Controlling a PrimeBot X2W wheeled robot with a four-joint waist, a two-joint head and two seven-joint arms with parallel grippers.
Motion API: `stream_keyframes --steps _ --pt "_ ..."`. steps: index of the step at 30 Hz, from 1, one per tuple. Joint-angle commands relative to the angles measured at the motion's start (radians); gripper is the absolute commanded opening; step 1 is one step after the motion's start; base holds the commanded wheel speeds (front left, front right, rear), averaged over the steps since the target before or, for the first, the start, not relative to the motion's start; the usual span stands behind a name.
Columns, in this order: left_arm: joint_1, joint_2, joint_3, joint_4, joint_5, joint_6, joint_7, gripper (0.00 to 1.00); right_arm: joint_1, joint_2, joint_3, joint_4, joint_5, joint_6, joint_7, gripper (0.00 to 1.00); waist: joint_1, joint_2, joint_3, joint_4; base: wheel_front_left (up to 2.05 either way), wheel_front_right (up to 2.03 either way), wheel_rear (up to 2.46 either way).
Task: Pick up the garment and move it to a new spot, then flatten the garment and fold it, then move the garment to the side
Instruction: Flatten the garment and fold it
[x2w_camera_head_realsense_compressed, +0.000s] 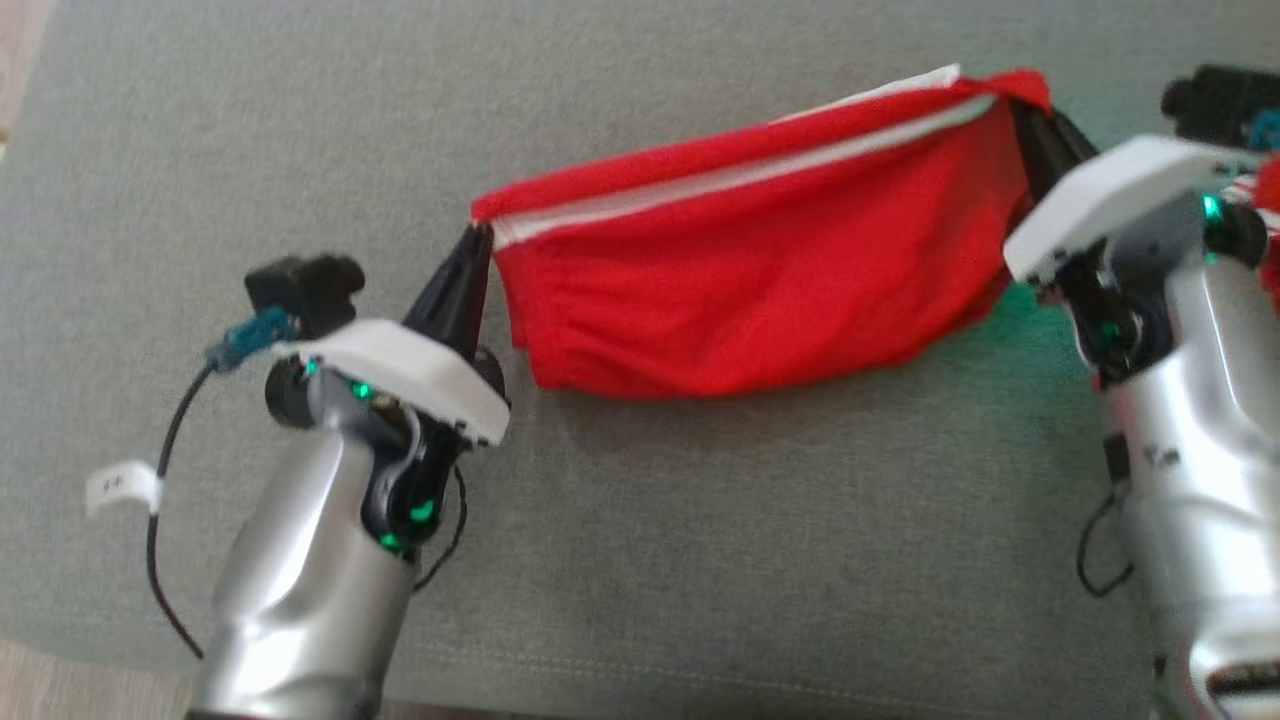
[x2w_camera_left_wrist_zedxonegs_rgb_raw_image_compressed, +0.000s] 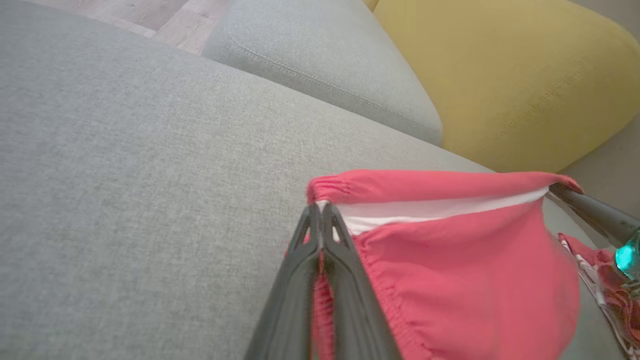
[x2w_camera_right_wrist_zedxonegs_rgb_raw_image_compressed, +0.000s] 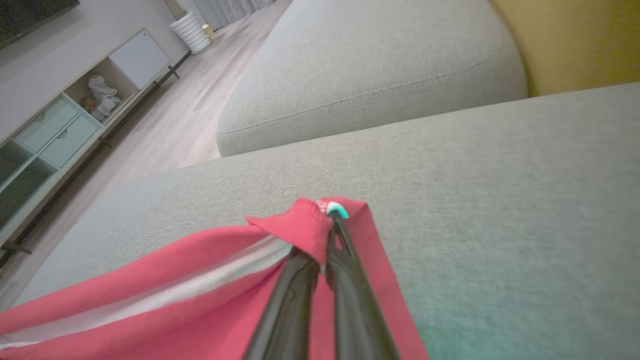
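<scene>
Left end effector (x2w_camera_head_realsense_compressed: 480, 245) and right end effector (x2w_camera_head_realsense_compressed: 1022, 110), fully closed, pinch opposite corners of the red white-striped fabric garment (x2w_camera_head_realsense_compressed: 760, 280), stretching it over the grey sofa cushion (x2w_camera_head_realsense_compressed: 700, 560), likely for flattening.

Bare seat (x2w_camera_head_realsense_compressed: 700, 560) is lying open on the near side of the garment (x2w_camera_head_realsense_compressed: 750, 290) and wide to its left. The garment is hanging taut between the left gripper (x2w_camera_left_wrist_zedxonegs_rgb_raw_image_compressed: 320, 210) and right gripper (x2w_camera_right_wrist_zedxonegs_rgb_raw_image_compressed: 330, 215), barring the middle. The left arm (x2w_camera_head_realsense_compressed: 300, 580) and right arm (x2w_camera_head_realsense_compressed: 1200, 470) are filling the near corners. Beyond the seat, a grey cushion (x2w_camera_left_wrist_zedxonegs_rgb_raw_image_compressed: 325, 65) and a yellow cushion (x2w_camera_left_wrist_zedxonegs_rgb_raw_image_compressed: 500, 75) are standing in the way.
</scene>
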Motion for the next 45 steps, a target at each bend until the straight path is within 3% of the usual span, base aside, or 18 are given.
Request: stream_keyframes --steps 1,4,5,6,7,8,14,20,27,34,45 --pt "-0.064 0.013 0.024 0.010 -0.005 -0.008 -0.020 0.00 -0.065 -0.005 0.036 0.020 0.008 0.007 -0.029 0.00 -0.0003 0.0000 0.033 0.021 0.00 0.00 0.00" --pt "-0.110 0.007 0.011 0.084 -0.014 -0.019 -0.028 0.00 -0.125 -0.005 0.061 0.117 0.016 0.007 -0.071 0.00 -0.0003 0.0000 0.046 0.024 0.00 0.00 0.00" --pt "-0.123 0.006 0.005 0.108 -0.017 -0.023 -0.029 0.00 -0.139 -0.005 0.075 0.146 0.017 0.007 -0.083 0.23 -0.0003 0.0000 0.049 0.025 0.00 0.00 0.00" --pt "-0.133 0.004 -0.002 0.131 -0.020 -0.026 -0.030 0.18 -0.151 -0.003 0.088 0.172 0.021 0.007 -0.098 0.85 -0.0003 0.0000 0.050 0.025 0.00 0.00 0.00" --pt "-0.141 0.003 -0.008 0.149 -0.021 -0.029 -0.036 0.49 -0.160 -0.001 0.101 0.194 0.026 0.007 -0.112 1.00 -0.0003 0.0000 0.051 0.023 0.00 0.00 0.00" --pt "-0.147 0.002 -0.014 0.166 -0.021 -0.032 -0.043 1.00 -0.167 0.001 0.115 0.214 0.031 0.007 -0.127 1.00 -0.0003 0.0000 0.050 0.021 0.00 0.00 0.00" --pt "-0.132 0.001 -0.029 0.214 -0.011 -0.026 -0.119 1.00 -0.155 -0.001 0.201 0.256 0.048 0.007 -0.254 1.00 -0.0003 0.0000 0.025 0.000 0.00 0.00 0.00" --pt "-0.072 0.035 -0.012 0.157 0.063 0.045 -0.213 1.00 -0.083 -0.029 0.263 0.189 0.025 0.007 -0.412 1.00 -0.0003 0.0000 -0.015 -0.029 0.00 0.00 0.00" --pt "0.005 0.069 0.045 -0.029 0.171 0.124 -0.229 1.00 0.025 -0.046 0.220 0.051 -0.068 0.007 -0.502 1.00 -0.0003 0.0000 -0.058 -0.059 0.00 0.00 0.00" --pt "0.149 0.091 0.097 -0.221 0.283 0.161 -0.229 1.00 0.248 -0.026 0.135 -0.212 -0.197 0.007 -0.457 1.00 -0.0003 0.0000 -0.113 -0.095 0.00 0.00 0.00" --pt "0.294 0.103 0.082 -0.265 0.341 0.184 -0.229 1.00 0.530 0.027 0.052 -0.497 -0.285 0.007 -0.299 1.00 -0.0003 0.0000 -0.167 -0.110 0.00 0.00 0.00"
